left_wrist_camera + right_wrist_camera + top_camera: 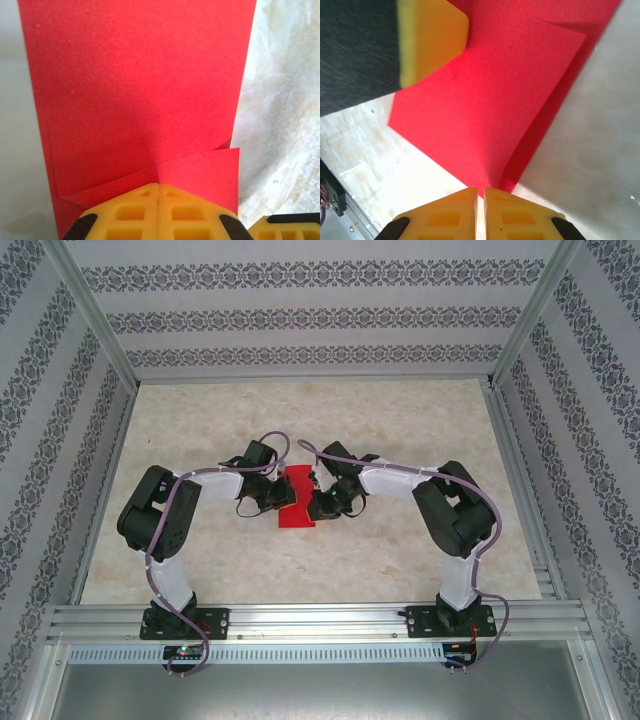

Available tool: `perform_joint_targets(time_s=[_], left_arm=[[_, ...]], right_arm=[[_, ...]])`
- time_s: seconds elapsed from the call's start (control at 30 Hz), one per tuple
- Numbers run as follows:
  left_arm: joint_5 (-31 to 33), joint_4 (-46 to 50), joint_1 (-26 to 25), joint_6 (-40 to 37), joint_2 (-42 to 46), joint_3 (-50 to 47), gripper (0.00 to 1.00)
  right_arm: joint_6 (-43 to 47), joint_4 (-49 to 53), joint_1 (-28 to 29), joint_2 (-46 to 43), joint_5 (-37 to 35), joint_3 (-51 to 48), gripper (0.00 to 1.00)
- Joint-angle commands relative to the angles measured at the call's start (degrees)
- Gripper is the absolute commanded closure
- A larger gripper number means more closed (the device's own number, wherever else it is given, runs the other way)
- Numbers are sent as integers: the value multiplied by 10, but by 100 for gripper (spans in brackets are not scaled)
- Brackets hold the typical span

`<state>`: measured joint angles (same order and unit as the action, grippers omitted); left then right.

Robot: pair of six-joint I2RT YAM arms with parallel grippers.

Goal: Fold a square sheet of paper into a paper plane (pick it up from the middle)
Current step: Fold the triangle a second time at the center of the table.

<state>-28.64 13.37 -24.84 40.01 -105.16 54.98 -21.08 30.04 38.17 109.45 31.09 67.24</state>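
Note:
The square sheet of paper (295,519), bright red, lies folded over on itself at the middle of the table; it reads as a narrow rectangle with loose flaps, not a pointed paper plane. My left gripper (283,495) comes in from the left. In the left wrist view its yellow jaws (158,186) are shut on the sheet (140,90), and a crease rises from their seam. My right gripper (312,502) meets it from the right. Its jaws (480,190) stand a little open at the edge of the sheet (485,100), which curls up there.
The pale marbled table (400,420) is bordered by aluminium rails and patterned walls. One yellow finger of the left gripper (432,37) crosses the right wrist view at top left. The right gripper's finger (285,227) shows at the lower right of the left wrist view.

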Motion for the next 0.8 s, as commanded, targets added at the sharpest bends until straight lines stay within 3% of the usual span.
perform_joint_targets(time_s=[0.0,0.4,0.77], left_arm=[[47,37,-10,6,-17,-11,96],[51,37,-12,13,-17,-12,96],[56,39,-12,14,-17,-13,96]], right_arm=[[-4,-5,12,-1,-9,15,87],[7,15,23,31,-30,12,88],[4,4,19,9,-27,-61,88]])
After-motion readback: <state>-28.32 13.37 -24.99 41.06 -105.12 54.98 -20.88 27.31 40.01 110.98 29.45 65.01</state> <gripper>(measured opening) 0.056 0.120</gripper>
